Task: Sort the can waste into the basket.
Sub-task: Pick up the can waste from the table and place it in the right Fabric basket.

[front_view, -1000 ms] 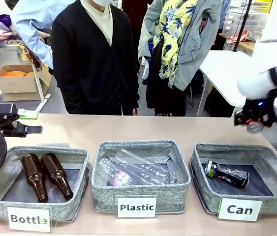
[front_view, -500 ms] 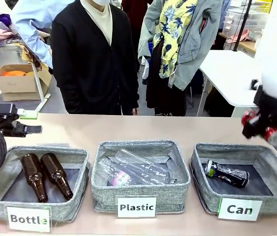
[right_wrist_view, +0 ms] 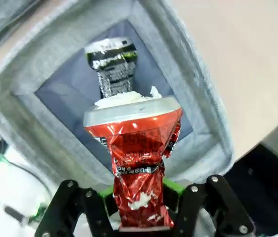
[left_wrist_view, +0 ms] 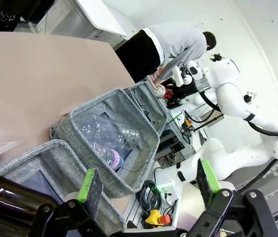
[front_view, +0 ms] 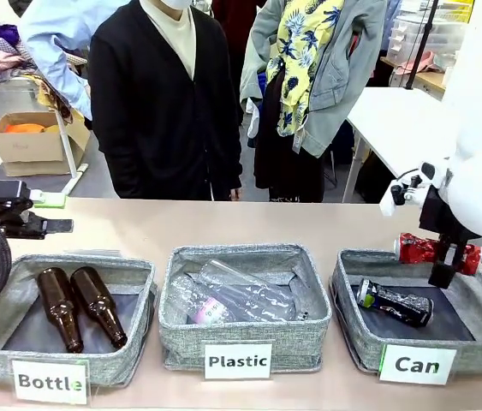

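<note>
The crushed red can [right_wrist_view: 138, 163] is clamped between the green pads of the right gripper [right_wrist_view: 139, 217], whose jaws are closed tight on its flattened body. It is held in the air above the "Can" basket [front_view: 480, 295], over its far rim. The black can [front_view: 395, 304] is seen lying on the basket's dark floor. The left gripper [left_wrist_view: 146, 185] is spread wide with nothing between its fingers, above the bin with brown bottles [front_view: 80, 306].
</note>
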